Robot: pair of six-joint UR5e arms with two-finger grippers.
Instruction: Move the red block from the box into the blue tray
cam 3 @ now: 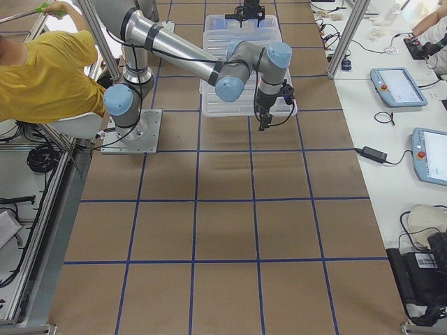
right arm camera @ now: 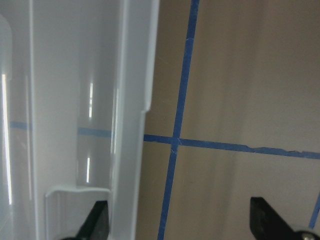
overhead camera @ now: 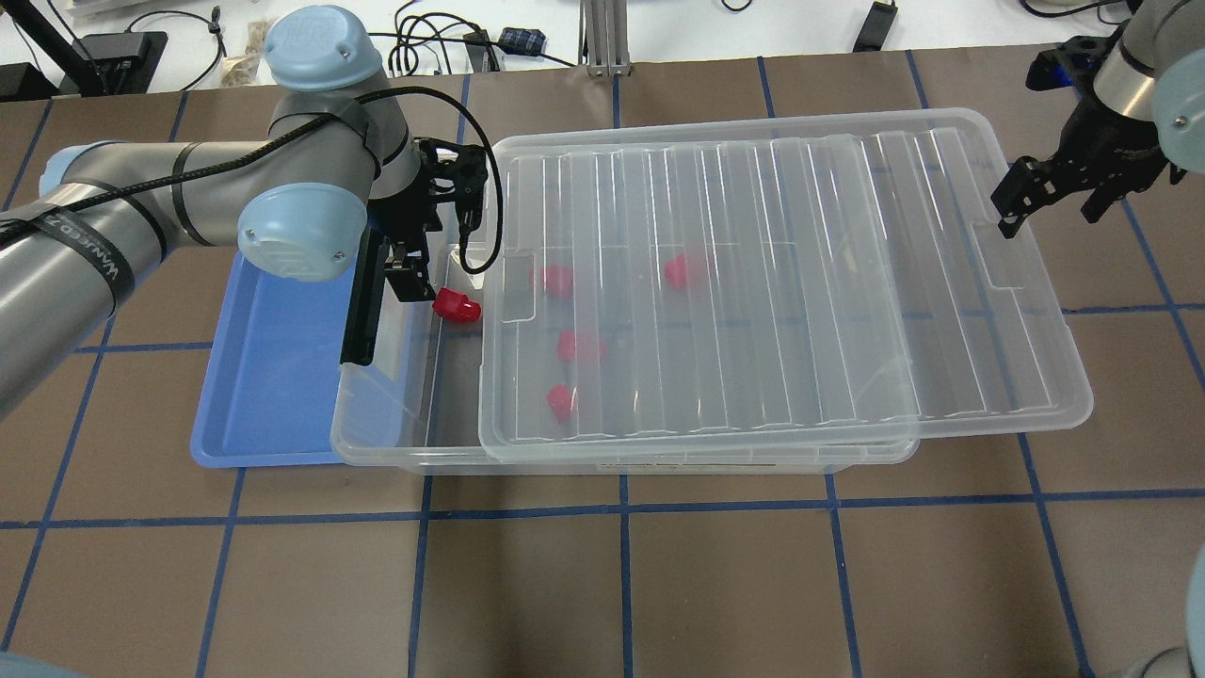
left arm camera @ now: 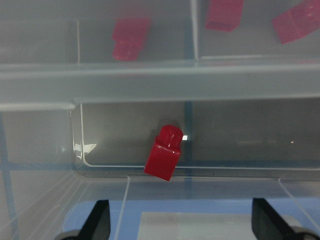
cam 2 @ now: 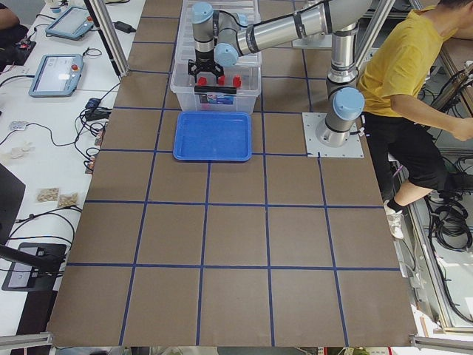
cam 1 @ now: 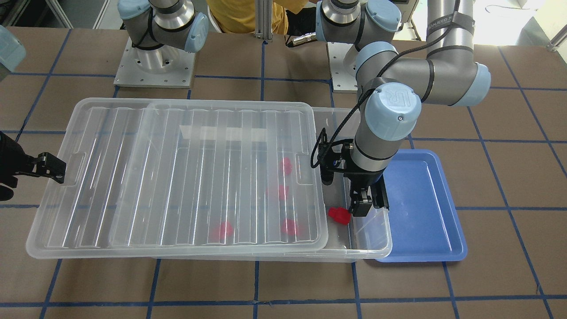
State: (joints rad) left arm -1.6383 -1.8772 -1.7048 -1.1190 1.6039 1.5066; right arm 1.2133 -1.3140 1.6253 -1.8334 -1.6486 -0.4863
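One red block (cam 1: pixel 339 215) lies uncovered in the open end of the box (cam 1: pixel 374 248), close to the end wall; it also shows in the left wrist view (left arm camera: pixel 164 152) and overhead (overhead camera: pixel 456 306). My left gripper (overhead camera: pixel 388 297) hangs open over that end wall, just beside the block and not touching it. Several more red blocks (overhead camera: pixel 568 346) lie under the ribbed lid (overhead camera: pixel 781 282), which is slid partway off toward my right. The blue tray (overhead camera: pixel 273 377) lies against the box's open end. My right gripper (overhead camera: pixel 1045 193) is open at the lid's far edge (right arm camera: pixel 75 100).
Brown table with a grid of blue tape (overhead camera: pixel 621 508). The left arm's wrist (overhead camera: pixel 301 231) hangs over the tray. A person in yellow (cam 2: pixel 410 59) stands behind the robot bases.
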